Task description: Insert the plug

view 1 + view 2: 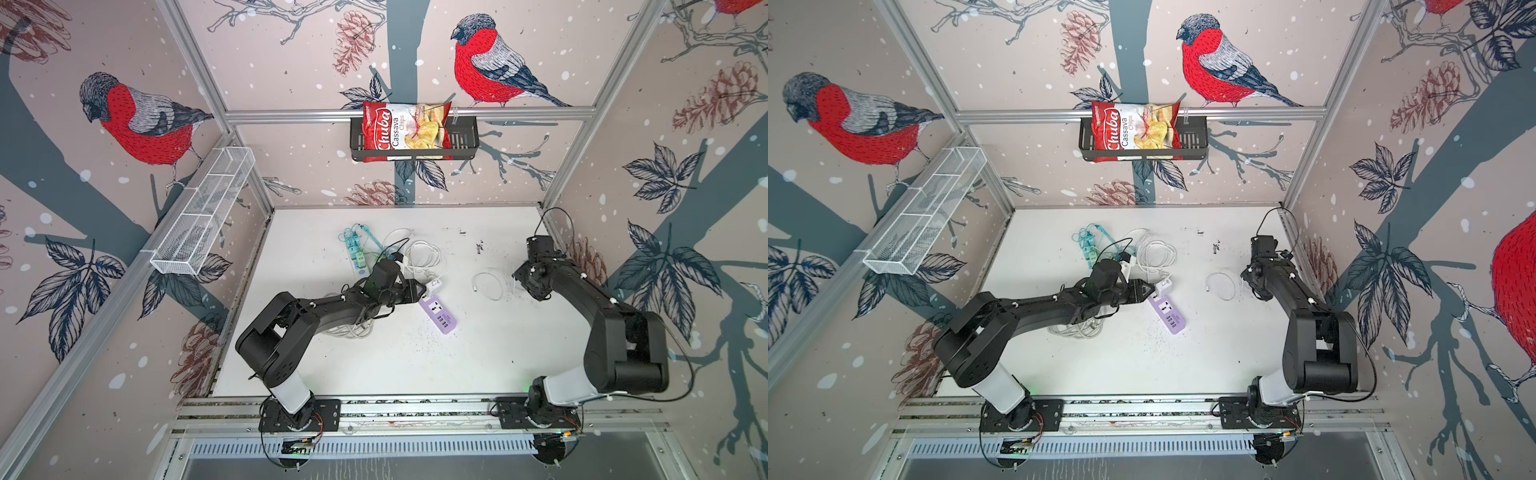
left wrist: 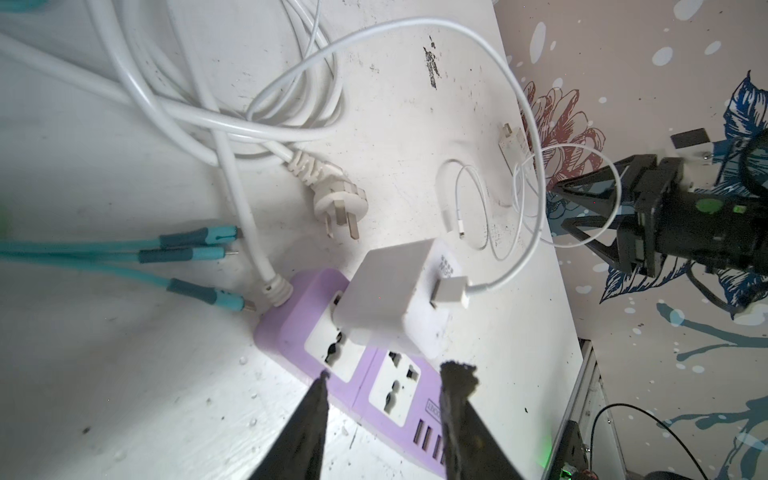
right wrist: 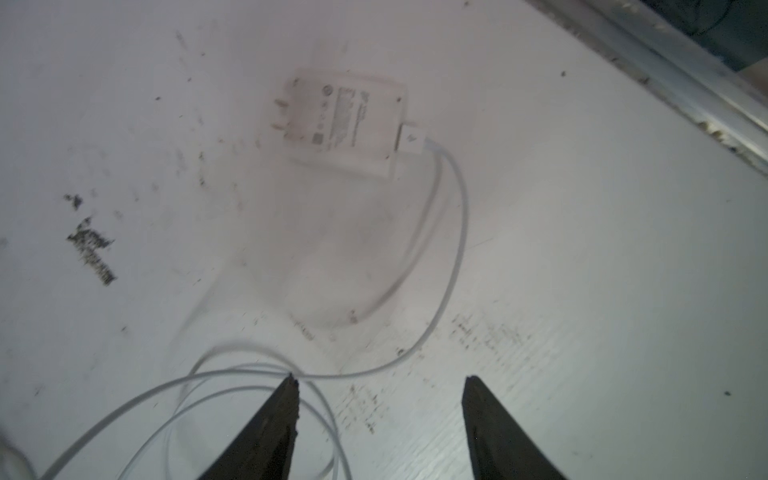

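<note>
- In a top view, the left gripper (image 1: 419,291) points its tips at the white charger (image 1: 435,284), which stands on the end of the purple power strip (image 1: 440,318) nearest those tips. The strip's long axis slants away from the tips toward the front rail. The right gripper (image 1: 519,276) hangs well apart from the strip, so the left arm is the nearer one.
- In the left wrist view, the left gripper (image 2: 390,372) is spread and pinches nothing. The white charger (image 2: 386,291) sits just ahead of the fingertips, in the strip's end socket, and looks tilted. My guess is it needs pressing straight down to seat.
  - The power strip (image 2: 309,286) runs under the fingers, with a free socket right below them.
  - A three-pin plug (image 2: 336,203) and teal cables (image 2: 187,249) lie beyond and to the side, clear of the path.
  - The thin cable (image 2: 511,274) leaving the charger could snag.
- In the right wrist view, the right gripper (image 3: 382,378) is also spread and empty. A second charger (image 3: 345,124) lies flat on the table (image 3: 582,249) ahead of it, and its cable (image 3: 455,249) loops back past the fingertips.
</note>
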Controlling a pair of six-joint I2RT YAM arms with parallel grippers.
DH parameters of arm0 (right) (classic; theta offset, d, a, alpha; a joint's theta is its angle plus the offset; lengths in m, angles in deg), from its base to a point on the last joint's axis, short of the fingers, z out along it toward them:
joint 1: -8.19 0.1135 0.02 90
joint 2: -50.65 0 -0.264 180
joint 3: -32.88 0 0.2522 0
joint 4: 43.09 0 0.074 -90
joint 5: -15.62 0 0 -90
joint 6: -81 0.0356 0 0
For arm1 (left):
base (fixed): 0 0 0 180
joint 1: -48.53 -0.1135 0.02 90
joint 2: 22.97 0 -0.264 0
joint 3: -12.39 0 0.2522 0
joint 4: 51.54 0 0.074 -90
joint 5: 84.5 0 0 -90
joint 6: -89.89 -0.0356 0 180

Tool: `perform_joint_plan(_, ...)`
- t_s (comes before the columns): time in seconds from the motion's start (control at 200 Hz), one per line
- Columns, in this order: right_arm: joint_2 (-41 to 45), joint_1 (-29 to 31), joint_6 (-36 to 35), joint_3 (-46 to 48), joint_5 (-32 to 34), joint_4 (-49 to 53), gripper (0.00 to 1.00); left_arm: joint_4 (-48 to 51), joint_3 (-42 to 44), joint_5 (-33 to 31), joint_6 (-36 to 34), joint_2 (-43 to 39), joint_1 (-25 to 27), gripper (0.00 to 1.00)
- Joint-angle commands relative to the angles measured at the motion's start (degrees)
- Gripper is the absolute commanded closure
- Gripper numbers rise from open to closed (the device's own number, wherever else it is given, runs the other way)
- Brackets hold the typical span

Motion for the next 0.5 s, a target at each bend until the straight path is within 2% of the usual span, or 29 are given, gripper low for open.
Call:
perform_joint_plan(0.0,-2.9,-2.5,-3.0,-2.6,2.2,-1.3,0.36,1.6,1.0,-2.1,-1.6,-2.7,0.0,0.56)
perform_joint_plan(0.21,-10.3,-6.1,-5.4,-10.6,3.7,-2.6,0.33,4.6,2.0,-4.8,-4.2,-7.7,0.0,0.56)
perform_joint_plan(0.345,-16.4,-7.3,-5.8,-17.0,3.6,-2.0,0.31,5.7,1.5,-4.5,-5.6,-8.3,-0.4,0.56)
perform_joint_plan(0.495,-23.7,-7.4,-7.8,-23.6,-0.5,-0.8,0.31,6.1,1.0,-3.4,-7.0,-8.1,-1.1,0.56)
